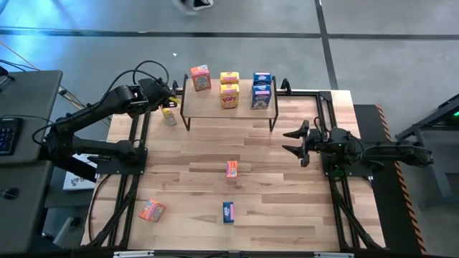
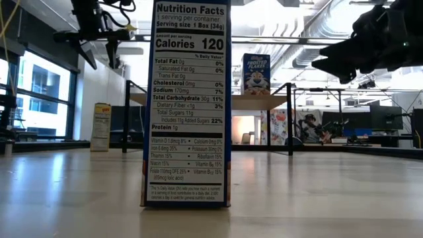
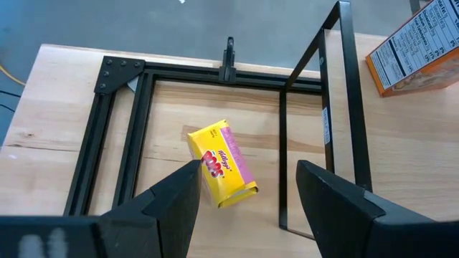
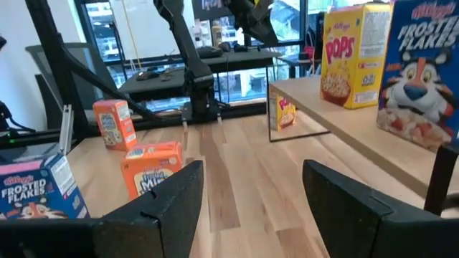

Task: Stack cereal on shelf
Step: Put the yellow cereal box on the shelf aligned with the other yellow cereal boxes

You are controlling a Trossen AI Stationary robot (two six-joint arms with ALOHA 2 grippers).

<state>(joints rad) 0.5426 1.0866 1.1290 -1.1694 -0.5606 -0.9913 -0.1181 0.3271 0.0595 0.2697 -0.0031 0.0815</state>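
Observation:
The shelf [image 1: 229, 109] stands at the table's far edge and bears one orange-red [image 1: 200, 77], two yellow [image 1: 229, 87] and two blue [image 1: 262, 89] cereal boxes. A yellow box [image 3: 221, 163] rests on the table left of the shelf. My left gripper [image 3: 249, 168] hangs open above it [image 1: 166, 99], touching nothing. My right gripper [image 1: 295, 141] is open and holds nothing. It sits level at the table's right side and points toward the table's left edge [image 4: 252, 172].
Loose boxes rest on the tabletop. An orange-red one [image 1: 232, 169] is mid-table, a blue one [image 1: 228, 212] is near the front edge, and an orange-red one [image 1: 152, 210] is at front left. Black frame rails [image 3: 129, 143] run along both sides.

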